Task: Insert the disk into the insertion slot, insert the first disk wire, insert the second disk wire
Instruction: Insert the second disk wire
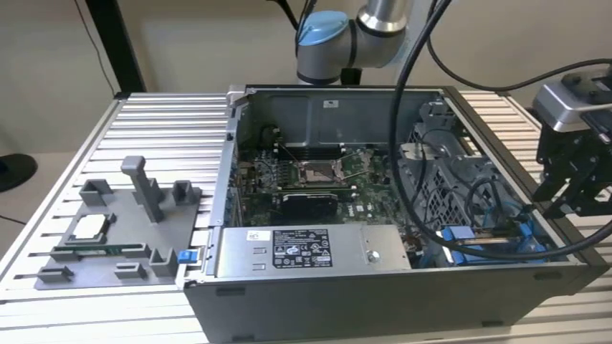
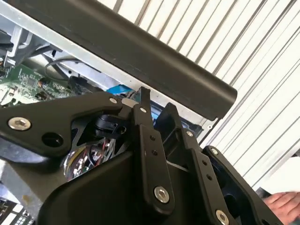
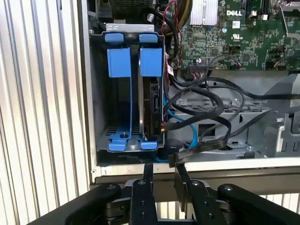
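Disk (image 3: 152, 108) seated in insertion slot (image 3: 97, 93); pincer (image 3: 164, 172) parted at case rim (image 3: 234, 165).

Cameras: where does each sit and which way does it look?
Exterior view: off the arm, looks down into the computer case; the arm shows.
First wrist view: on the wrist, looks past parted jaws at the disk in the insertion slot.
Second wrist view: on the wrist, looks along the jaws over the computer case's rim.
Both wrist views share the jaws.

Ribbed metal table (image 1: 163, 122) carries an open computer case (image 1: 383, 308) and a grey fixture (image 1: 129, 223).
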Controlling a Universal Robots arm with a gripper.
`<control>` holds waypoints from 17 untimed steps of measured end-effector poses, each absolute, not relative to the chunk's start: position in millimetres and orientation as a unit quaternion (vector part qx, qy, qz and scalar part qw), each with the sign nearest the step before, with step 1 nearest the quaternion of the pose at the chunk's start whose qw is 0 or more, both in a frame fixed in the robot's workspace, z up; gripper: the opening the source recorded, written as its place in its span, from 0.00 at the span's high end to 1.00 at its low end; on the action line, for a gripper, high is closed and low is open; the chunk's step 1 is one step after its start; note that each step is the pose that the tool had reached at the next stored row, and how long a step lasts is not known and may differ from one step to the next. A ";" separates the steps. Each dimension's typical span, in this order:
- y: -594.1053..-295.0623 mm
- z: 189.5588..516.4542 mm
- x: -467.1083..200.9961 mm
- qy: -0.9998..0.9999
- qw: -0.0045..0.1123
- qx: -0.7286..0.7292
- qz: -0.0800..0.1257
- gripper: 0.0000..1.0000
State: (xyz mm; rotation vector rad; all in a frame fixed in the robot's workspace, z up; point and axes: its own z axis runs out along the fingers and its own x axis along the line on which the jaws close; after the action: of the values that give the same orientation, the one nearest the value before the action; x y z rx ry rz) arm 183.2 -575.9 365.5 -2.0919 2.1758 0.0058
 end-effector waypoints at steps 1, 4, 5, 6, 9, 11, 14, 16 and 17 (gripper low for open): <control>-575.9 365.4 184.3 0.720 0.055 -0.692 0.009 0.00; -575.9 365.3 187.7 0.721 0.037 -0.691 0.026 0.00; -575.9 365.2 189.1 0.721 0.033 -0.691 0.030 0.00; -575.9 365.1 190.7 0.722 0.030 -0.691 0.034 0.00; -575.8 364.7 195.4 0.722 0.026 -0.690 0.043 0.00; -575.8 364.0 198.5 0.722 0.024 -0.690 0.047 0.00; -575.7 363.1 200.6 0.722 0.021 -0.690 0.054 0.00; -575.7 362.5 201.0 0.722 0.016 -0.689 0.060 0.00; -575.8 362.2 201.2 0.722 0.014 -0.689 0.062 0.00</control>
State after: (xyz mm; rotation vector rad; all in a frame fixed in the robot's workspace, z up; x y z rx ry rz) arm 201.2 -575.8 362.2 -2.1457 2.2472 0.1943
